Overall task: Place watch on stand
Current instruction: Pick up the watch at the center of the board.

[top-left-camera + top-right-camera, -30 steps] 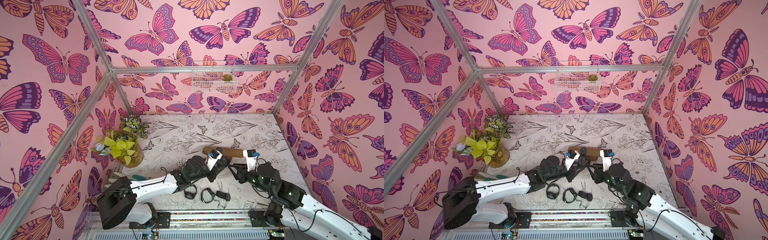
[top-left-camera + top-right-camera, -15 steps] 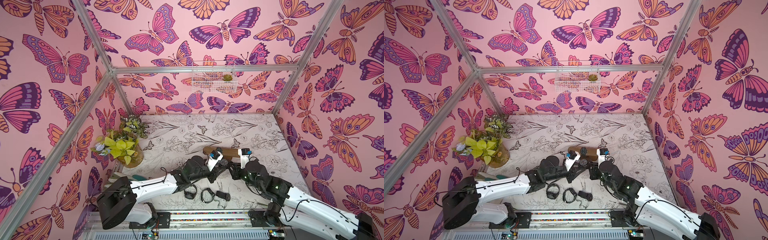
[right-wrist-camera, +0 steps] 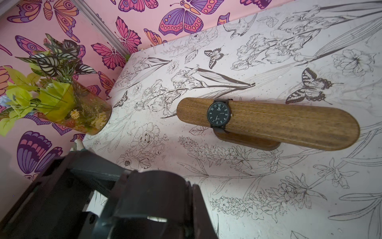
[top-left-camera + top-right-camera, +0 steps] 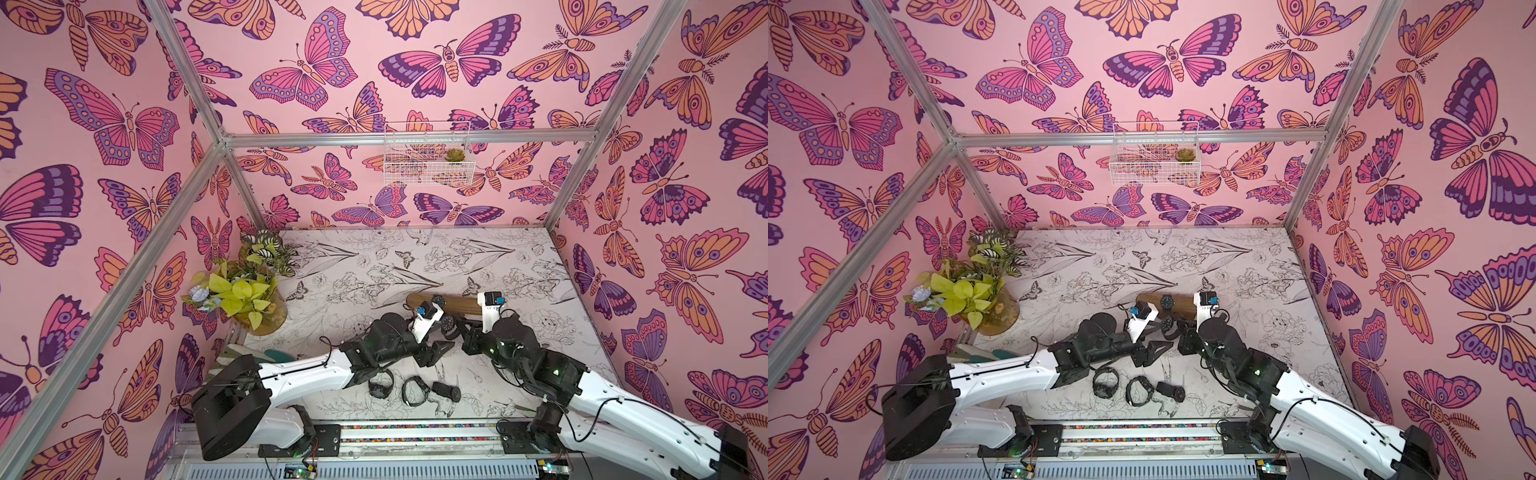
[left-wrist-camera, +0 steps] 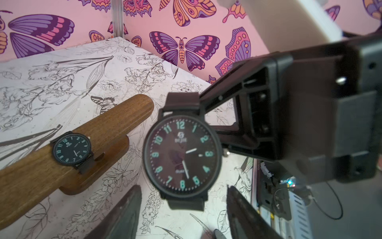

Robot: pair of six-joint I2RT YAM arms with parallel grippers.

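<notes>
- We saw the watch (image 5: 182,157), black with teal numerals, hanging clear of the table with its dial turned to the left wrist camera and its strap running off above and below the case
- The right gripper (image 4: 459,330) had it, jaws pressed together on the strap close to the case; in the left wrist view its black fingers (image 5: 220,96) reached in from the side and ended behind the dial
- The left gripper (image 5: 182,191) stood spread, with one dark finger on each side of the watch's lower strap, and as far as we could tell neither touched it
- In both top views the watch (image 4: 448,323) (image 4: 1168,322) sat between the two grippers, just on the robot's side of the stand (image 4: 463,303) (image 4: 1185,302) and not yet on the bar
- The stand (image 3: 289,124) lay on the flower-printed table (image 4: 519,266), a long rounded wooden bar on a smaller flat base
- A second watch (image 3: 219,113) was strapped around the bar, dial up, nearer the end that pointed toward the vase of leaves (image 4: 249,291); the rest of the bar was bare wood
- Three spare watches (image 4: 415,390) lay in a row on the table near its front edge, well apart from the stand
- The vase stood at the table's left edge, by the wall
- A white wire basket (image 4: 428,160) hung on the back wall, holding a small succulent (image 4: 455,155)
</notes>
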